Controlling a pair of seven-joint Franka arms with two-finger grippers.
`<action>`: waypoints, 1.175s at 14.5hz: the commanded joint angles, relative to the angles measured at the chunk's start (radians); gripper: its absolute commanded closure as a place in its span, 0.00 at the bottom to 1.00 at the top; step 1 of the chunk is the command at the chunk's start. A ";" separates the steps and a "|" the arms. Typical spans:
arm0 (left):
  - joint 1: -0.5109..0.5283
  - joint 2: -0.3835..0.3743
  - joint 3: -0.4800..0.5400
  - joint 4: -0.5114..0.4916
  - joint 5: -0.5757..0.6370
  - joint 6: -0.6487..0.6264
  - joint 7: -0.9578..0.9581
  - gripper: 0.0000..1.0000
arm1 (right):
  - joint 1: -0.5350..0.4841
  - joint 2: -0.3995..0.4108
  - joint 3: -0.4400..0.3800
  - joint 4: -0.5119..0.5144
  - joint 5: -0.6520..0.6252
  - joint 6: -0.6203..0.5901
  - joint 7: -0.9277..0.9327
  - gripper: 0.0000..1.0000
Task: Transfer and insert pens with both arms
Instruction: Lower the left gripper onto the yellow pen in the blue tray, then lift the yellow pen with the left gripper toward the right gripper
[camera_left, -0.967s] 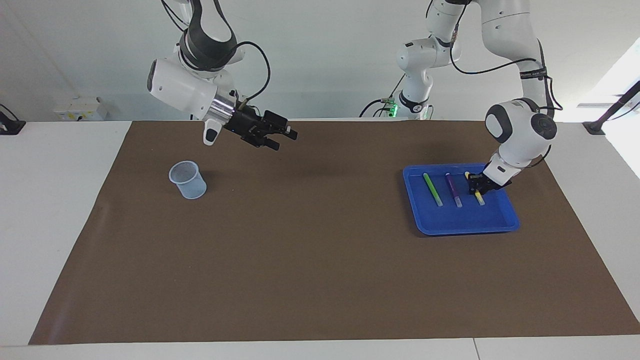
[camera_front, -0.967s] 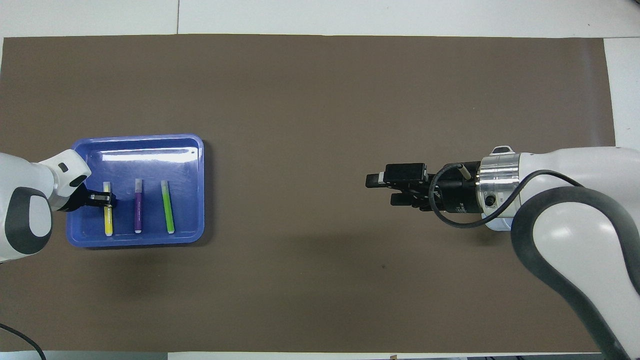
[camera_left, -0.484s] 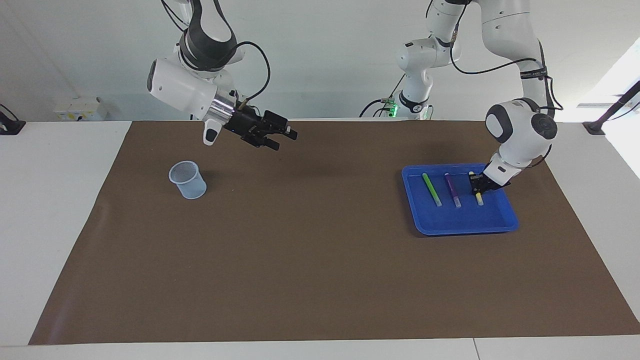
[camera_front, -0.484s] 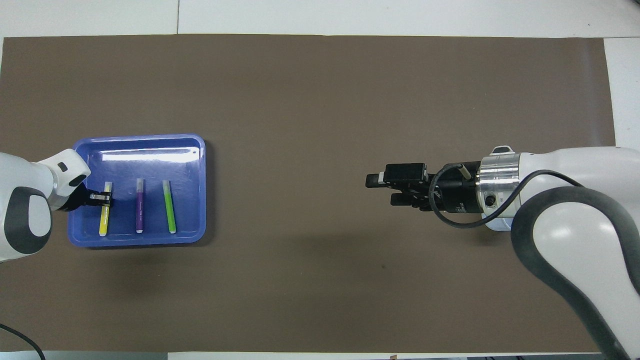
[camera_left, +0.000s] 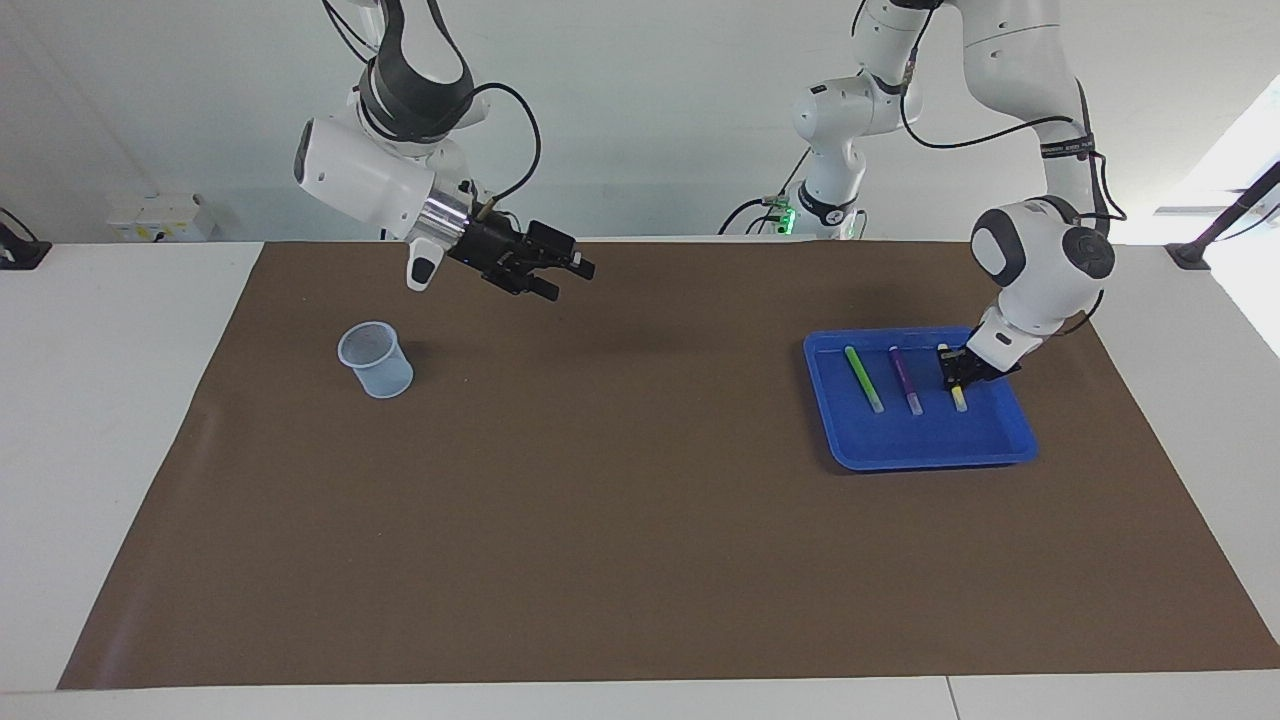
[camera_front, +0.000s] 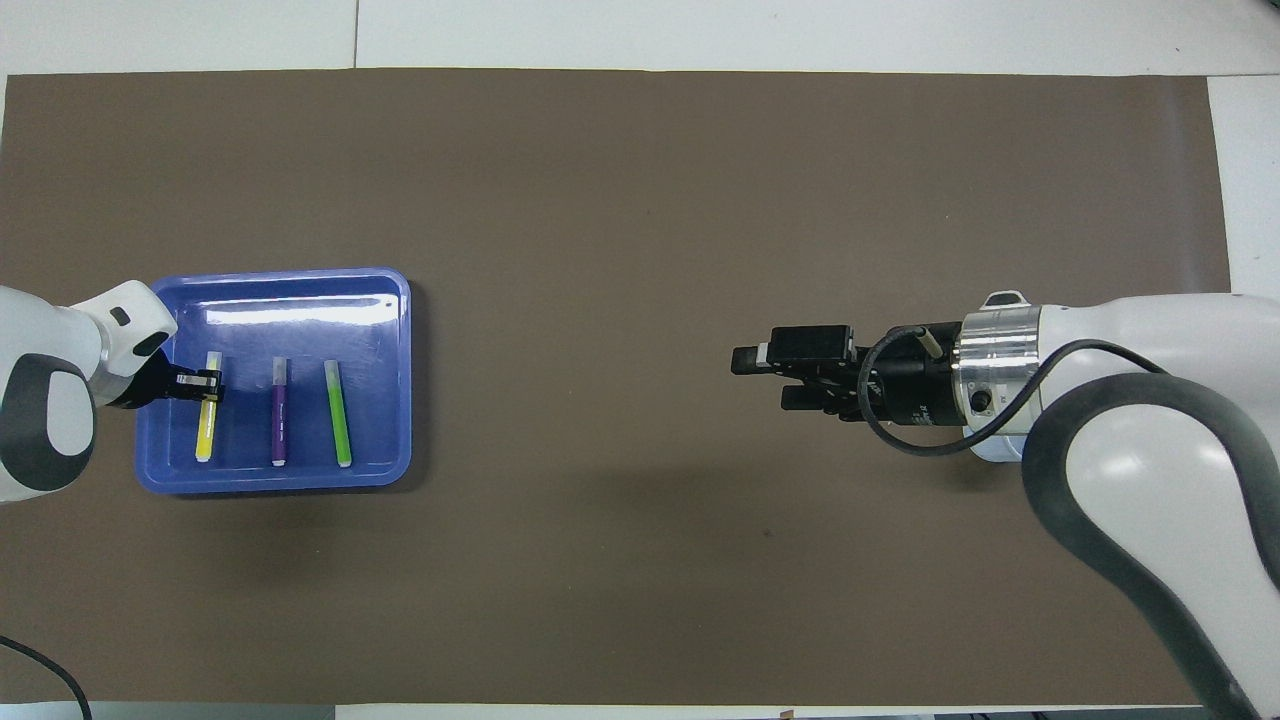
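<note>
Facing view. Blue tray (camera_left: 925, 450) sits on the brown mat (camera_left: 640, 520) toward the left arm's end of the tabletop (camera_left: 90, 420). Three pens lie in it side by side: green pen (camera_left: 865, 378), purple pen (camera_left: 906, 380), yellow pen (camera_left: 957, 394). The yellow one lies closest to the left arm's end. Left gripper (camera_left: 958, 372) is down in the tray, jaws closed on the yellow pen partway along its length. Whether the pen is lifted clear of the tray floor cannot be told. Right gripper (camera_left: 568, 274) hangs in the air over bare mat, jaws wide, holding nothing; the right arm waits. Clear plastic cup (camera_left: 375, 359) stands upright on the mat toward the right arm's end, well apart from the tray.

Overhead view. Tray rim (camera_front: 280, 482) and all three pens visible: green (camera_front: 338, 426), purple (camera_front: 278, 426), yellow (camera_front: 206, 420). The green and purple pens lie parallel; the yellow pen is slightly skewed to them. Left gripper (camera_front: 204, 384) pinches the yellow pen near its end farther from the robots. Right gripper (camera_front: 765, 378) is over open mat, its jaws spread and empty. Cup mostly hidden under the right arm in this view.
</note>
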 joint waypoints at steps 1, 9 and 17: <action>-0.037 0.019 0.003 0.084 -0.003 -0.093 -0.073 1.00 | 0.007 -0.004 0.002 -0.002 0.022 0.024 -0.003 0.00; -0.101 -0.005 -0.115 0.277 -0.135 -0.410 -0.649 1.00 | 0.030 0.001 0.004 -0.002 0.022 0.047 0.011 0.00; -0.101 -0.063 -0.296 0.285 -0.411 -0.423 -1.390 1.00 | 0.082 0.003 0.008 -0.005 0.024 0.125 0.012 0.00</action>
